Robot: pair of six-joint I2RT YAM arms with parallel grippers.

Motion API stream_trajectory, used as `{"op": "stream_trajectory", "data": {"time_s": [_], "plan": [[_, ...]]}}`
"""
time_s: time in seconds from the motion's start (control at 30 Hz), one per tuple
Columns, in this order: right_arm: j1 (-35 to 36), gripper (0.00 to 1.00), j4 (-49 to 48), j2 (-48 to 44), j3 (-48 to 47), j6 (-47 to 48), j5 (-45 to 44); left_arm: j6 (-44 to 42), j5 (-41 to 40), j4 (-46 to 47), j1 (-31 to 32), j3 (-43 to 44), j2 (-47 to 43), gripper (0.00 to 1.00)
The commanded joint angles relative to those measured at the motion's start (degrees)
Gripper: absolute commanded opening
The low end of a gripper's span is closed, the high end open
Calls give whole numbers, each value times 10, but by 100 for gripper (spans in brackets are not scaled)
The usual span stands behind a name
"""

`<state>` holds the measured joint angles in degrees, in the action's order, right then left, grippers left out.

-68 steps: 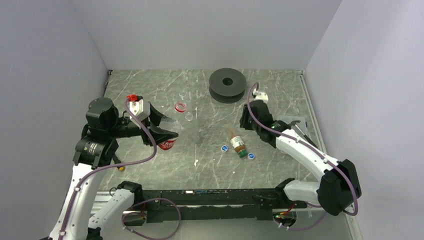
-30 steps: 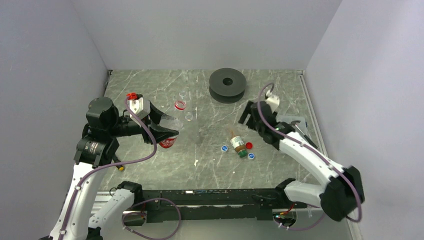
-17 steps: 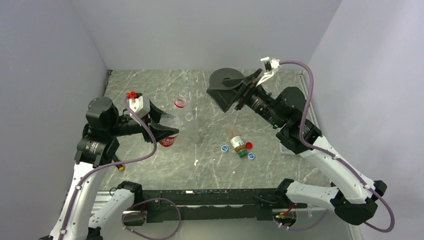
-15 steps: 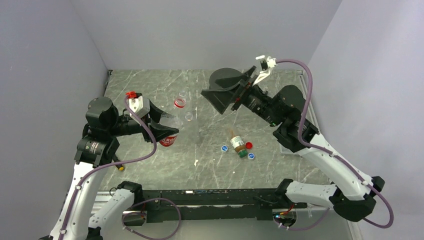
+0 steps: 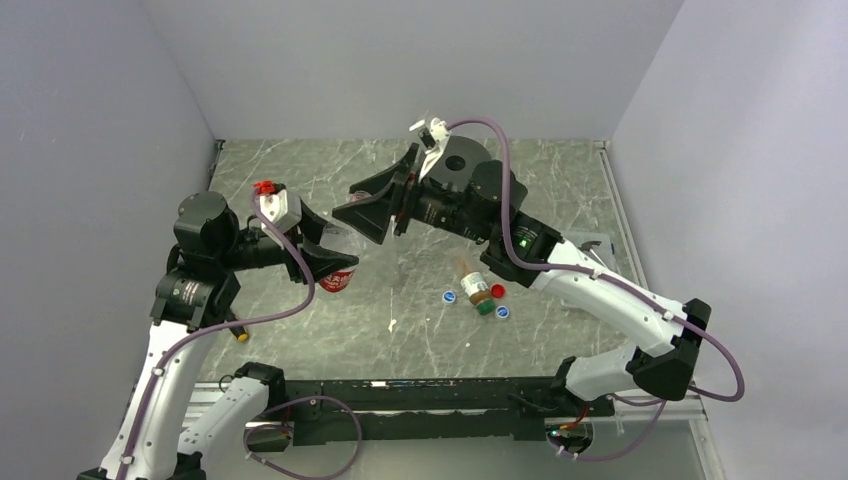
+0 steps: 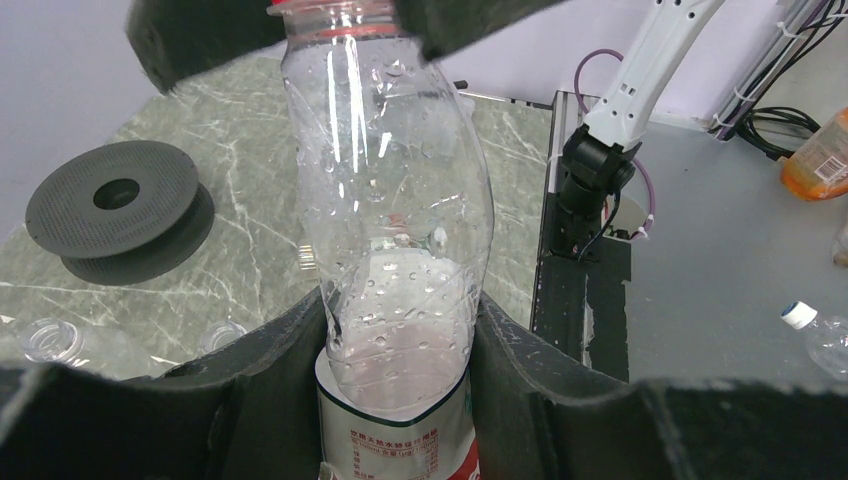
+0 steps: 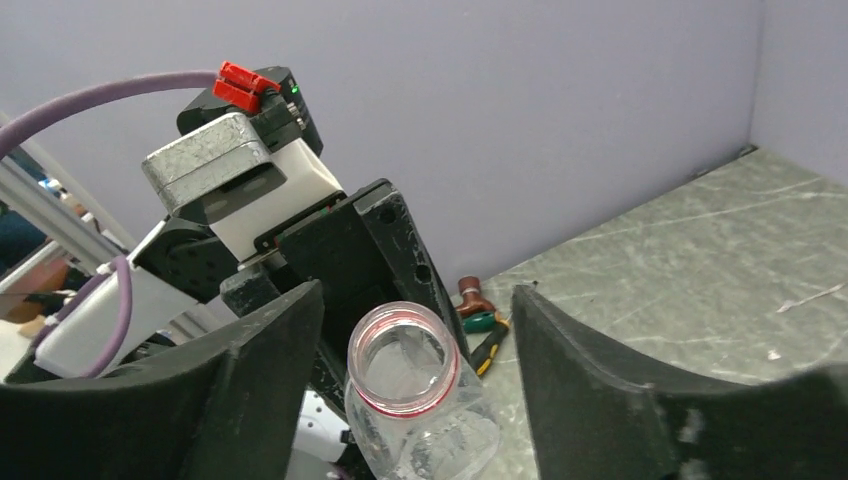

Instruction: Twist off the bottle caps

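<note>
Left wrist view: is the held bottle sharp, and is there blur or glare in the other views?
Left wrist view: the red-label bottle is sharp, droplets distinct, only small highlights. Right wrist view: its open mouth is crisp; the right hand flanking it looks dark, soft-edged. Top external view: even light, faint shadows, no glare.

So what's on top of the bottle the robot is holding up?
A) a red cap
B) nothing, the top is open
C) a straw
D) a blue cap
B: the right wrist view looks straight down into the open mouth of the red-label bottle, with only a red ring round the neck and no cap.
</note>
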<state>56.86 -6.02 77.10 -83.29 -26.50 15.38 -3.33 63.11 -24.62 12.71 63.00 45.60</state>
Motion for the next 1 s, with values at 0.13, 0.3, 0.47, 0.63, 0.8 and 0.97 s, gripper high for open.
{"op": "stream_trajectory", "data": {"time_s": [0.13,0.3,0.47,0.63,0.8,0.97], "plan": [[9,38,-13,-9,-23,12,-24,19,3,30,-1,2,-4,0],[9,2,25,-4,-40,28,-64,30,-18,26,-1,4,-2,52],[2,0,86,-4,-82,104,-121,30,-49,-2,-2,17,2,99],[-53,0,123,4,-117,154,-152,30,-80,-25,-2,33,2,99],[-128,0,124,28,-108,179,-194,0,-132,-60,-2,54,6,99],[-168,0,85,71,-66,197,-224,-17,-133,-83,-2,68,12,99]]}}
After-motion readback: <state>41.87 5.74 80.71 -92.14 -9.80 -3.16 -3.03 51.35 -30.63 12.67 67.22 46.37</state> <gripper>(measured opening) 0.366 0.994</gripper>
